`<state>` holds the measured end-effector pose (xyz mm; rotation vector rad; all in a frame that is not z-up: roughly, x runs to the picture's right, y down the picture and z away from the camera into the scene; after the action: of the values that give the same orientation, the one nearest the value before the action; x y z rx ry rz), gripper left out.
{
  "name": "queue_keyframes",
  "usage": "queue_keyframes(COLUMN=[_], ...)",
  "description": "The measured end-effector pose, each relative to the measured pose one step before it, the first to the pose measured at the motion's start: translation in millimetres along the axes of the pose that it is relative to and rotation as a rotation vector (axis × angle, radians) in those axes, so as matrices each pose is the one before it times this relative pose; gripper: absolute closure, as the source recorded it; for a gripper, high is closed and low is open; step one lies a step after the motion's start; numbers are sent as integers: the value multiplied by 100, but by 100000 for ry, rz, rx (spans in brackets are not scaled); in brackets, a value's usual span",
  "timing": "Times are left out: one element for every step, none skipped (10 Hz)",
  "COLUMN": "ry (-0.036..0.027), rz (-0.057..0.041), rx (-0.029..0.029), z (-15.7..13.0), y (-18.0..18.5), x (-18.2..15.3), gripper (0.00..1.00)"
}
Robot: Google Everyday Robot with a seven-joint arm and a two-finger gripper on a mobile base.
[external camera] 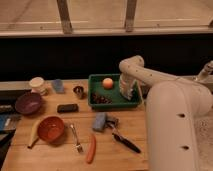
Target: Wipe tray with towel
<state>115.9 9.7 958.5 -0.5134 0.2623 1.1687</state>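
Hanging over the right end of the green rectangular plastic tray (112, 105), the end effector (126, 90) is meeting a pale bunched towel (125, 94); its grip I cannot tell. The tray's long axis is running leftward from it.

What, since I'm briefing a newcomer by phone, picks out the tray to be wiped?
On the wooden table, look to the back right, beside the white robot arm. The tray sits there, the tool in its right end; it alone is green and rectangular.
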Motion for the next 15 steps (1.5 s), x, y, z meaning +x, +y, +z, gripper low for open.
queue_keyframes(ry=[-1373,-2096,-1419,-267,-163,1180,1062,1930,1269,1047,1740,1443,969,558,949], rz=[-2455,-3830,-3126,-1788,-1215,-590,-22,1150,1574,1927,3291,3548,1954,1762,902], rx=[-1320,-2437,-3399,-2823,-3629,-2208,-562,319,893,1495,2913,2362,1354,786,1098], z=[211,-137,-329,-117,-226,-238,-270,-555,-558,-518,-465,-124,241,224,398], y=[1046,1260,1092,840,1043,886,392,37,-392,-643,-1097,-987,-987,-939,-986], x=[-1672,-1486,-677,23,279,1005,894,1878,1744,1496,1607,764,-92,-488,-1010], gripper=[98,98,98,98,98,98,98,98,98,98,98,98,98,98,98])
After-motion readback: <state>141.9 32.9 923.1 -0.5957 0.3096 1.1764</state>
